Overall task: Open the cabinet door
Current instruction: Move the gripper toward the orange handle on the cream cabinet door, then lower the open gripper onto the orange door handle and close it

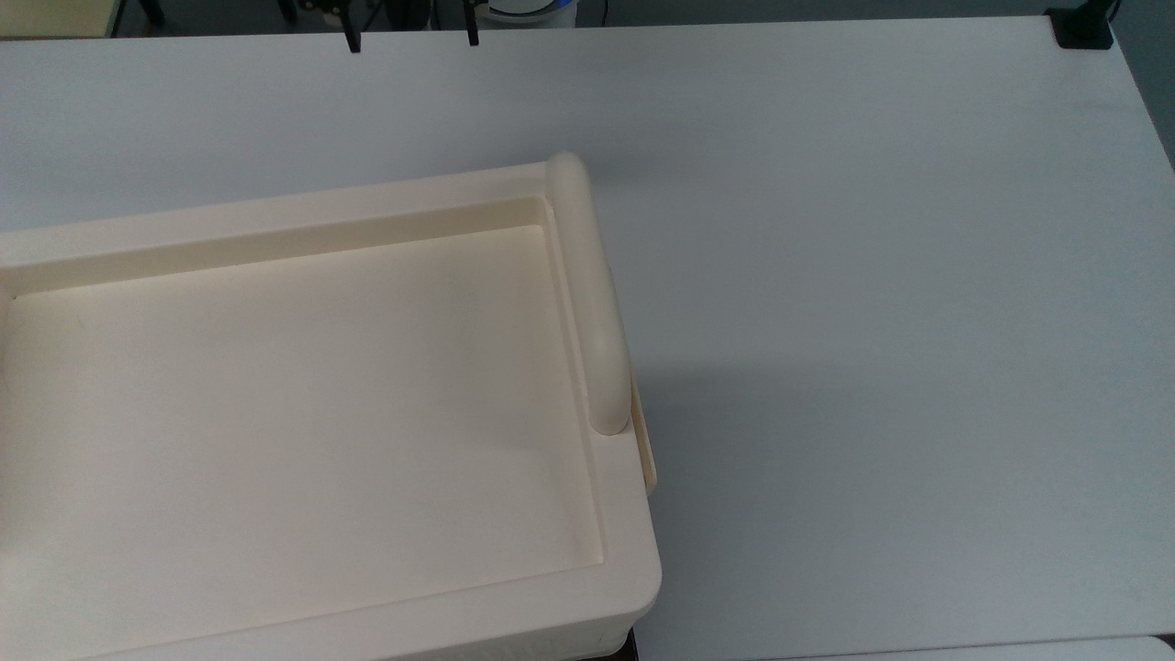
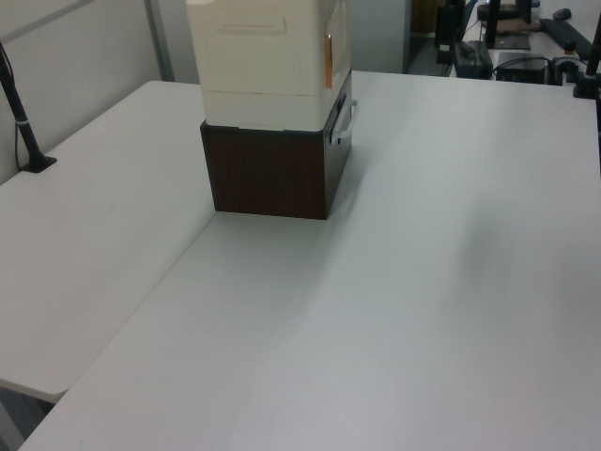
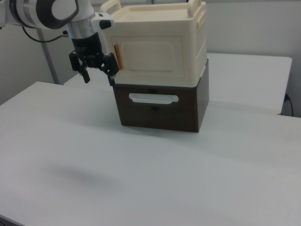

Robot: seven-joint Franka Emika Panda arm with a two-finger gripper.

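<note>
A cream plastic cabinet [image 3: 155, 47] was seen stacked on a dark brown drawer unit [image 3: 160, 106], both resting on a white table [image 3: 141, 179]. In the right view, the cabinet door [image 3: 148, 56] was found on the cabinet's near face, shut flush, with its slim strip handle [image 3: 118, 55] along the right view's left edge. A white drawer handle [image 3: 154, 98] was seen on the brown unit just below the door.

The tool [image 3: 98, 75] was held in the air just to the right view's left of the door's handle edge, above the table, with its two black fingers [image 3: 86, 75] spread wide and pointing down; nothing was gripped between them, and contact with the door could not be confirmed. In the top view, the two fingertips [image 1: 351, 41] were seen at the far edge of the table, well apart from one another.

In the top view, the cabinet's recessed top [image 1: 294, 395] and its thick rounded bar [image 1: 592, 294] were seen at the top view's left. In the left view, the cabinet [image 2: 268, 56] stood at the far side of the table.
</note>
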